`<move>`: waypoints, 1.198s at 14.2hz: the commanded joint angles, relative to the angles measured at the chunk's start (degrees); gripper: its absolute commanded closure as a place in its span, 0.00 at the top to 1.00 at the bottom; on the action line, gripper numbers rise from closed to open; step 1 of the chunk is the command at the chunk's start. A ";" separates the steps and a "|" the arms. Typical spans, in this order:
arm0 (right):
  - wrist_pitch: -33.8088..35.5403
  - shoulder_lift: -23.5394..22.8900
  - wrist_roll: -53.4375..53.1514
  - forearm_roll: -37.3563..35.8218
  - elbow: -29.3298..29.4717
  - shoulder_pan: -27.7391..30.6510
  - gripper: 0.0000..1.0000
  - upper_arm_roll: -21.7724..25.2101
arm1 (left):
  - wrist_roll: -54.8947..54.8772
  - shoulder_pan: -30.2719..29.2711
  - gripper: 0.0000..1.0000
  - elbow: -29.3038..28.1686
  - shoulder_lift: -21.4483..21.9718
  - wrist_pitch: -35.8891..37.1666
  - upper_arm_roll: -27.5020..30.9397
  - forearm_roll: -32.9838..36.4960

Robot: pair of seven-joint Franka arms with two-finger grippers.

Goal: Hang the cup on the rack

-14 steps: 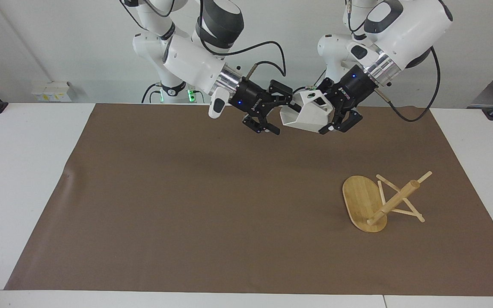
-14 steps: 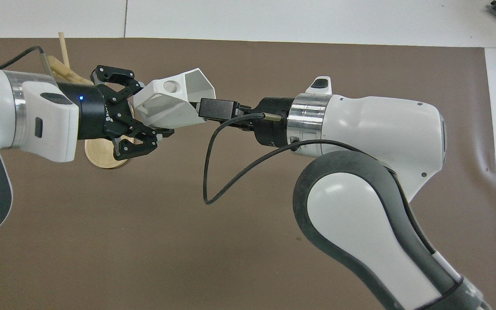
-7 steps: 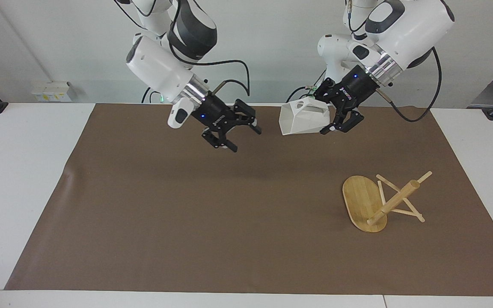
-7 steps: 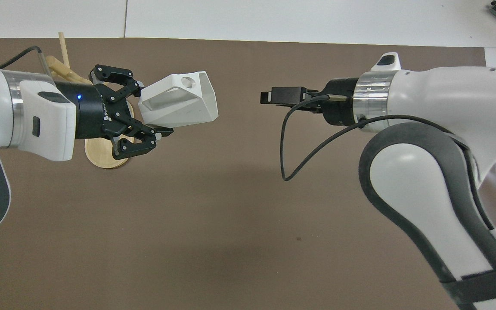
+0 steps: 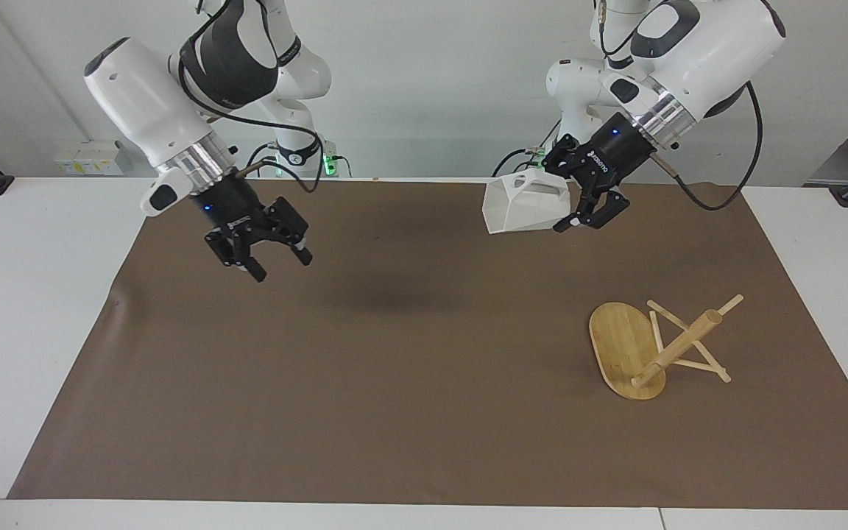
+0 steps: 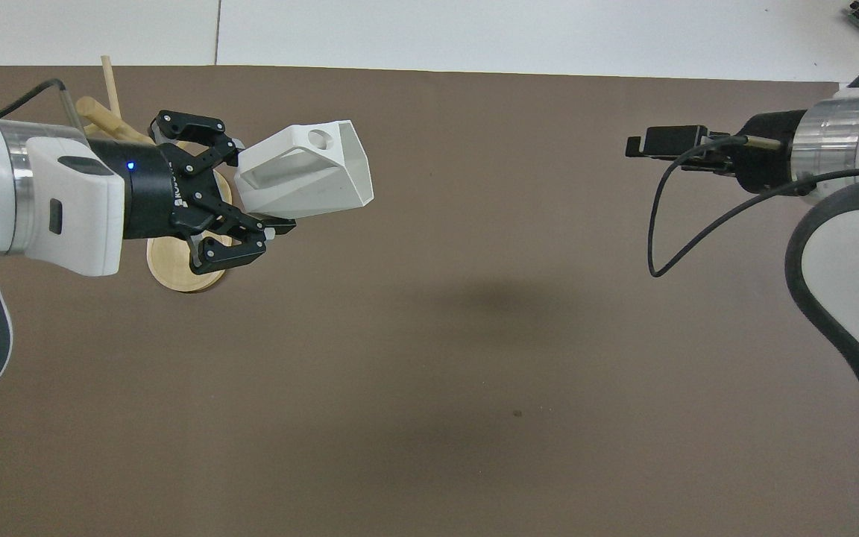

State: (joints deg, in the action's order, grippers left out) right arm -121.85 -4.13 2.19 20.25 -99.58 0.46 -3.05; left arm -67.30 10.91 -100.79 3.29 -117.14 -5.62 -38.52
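The white faceted cup [image 5: 523,206] hangs in the air on its side, handle hole up, over the mat's half away from the robots; it also shows in the overhead view [image 6: 310,175]. My left gripper [image 5: 570,210] is shut on the cup's closed end [image 6: 247,195]. My right gripper [image 5: 277,259] is open and empty, raised over the mat toward the right arm's end [image 6: 634,144]. The bamboo rack [image 5: 619,342] stands upright on the mat, toward the left arm's end, resting on its base. In the overhead view my left gripper partly covers the rack [image 6: 176,265].
A brown mat [image 5: 394,368] covers most of the white table [image 5: 34,294]. Nothing else lies on it.
My right gripper has let go of the cup and swung away toward the right arm's end of the table. The cup stays in my left gripper, turned slightly.
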 commanded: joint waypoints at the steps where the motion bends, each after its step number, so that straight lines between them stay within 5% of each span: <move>1: 1.61 1.49 -0.78 -15.54 -1.49 -0.11 1.00 0.76 | -0.11 -1.15 0.00 -1.07 0.75 0.42 0.35 -1.20; 8: 8.46 2.46 -0.96 -28.49 -1.58 0.07 1.00 3.75 | 0.06 -1.07 0.00 -13.62 5.66 -13.17 0.35 -1.20; 17: 23.31 3.25 -0.87 -23.43 1.22 0.07 1.00 6.03 | 7.69 -0.28 0.00 -28.48 11.03 -33.31 0.09 -2.26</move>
State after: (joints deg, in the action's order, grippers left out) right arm -100.68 -1.36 1.62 -5.75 -99.47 0.34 1.45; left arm -63.00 9.86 -124.00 10.87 -145.09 -5.29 -39.58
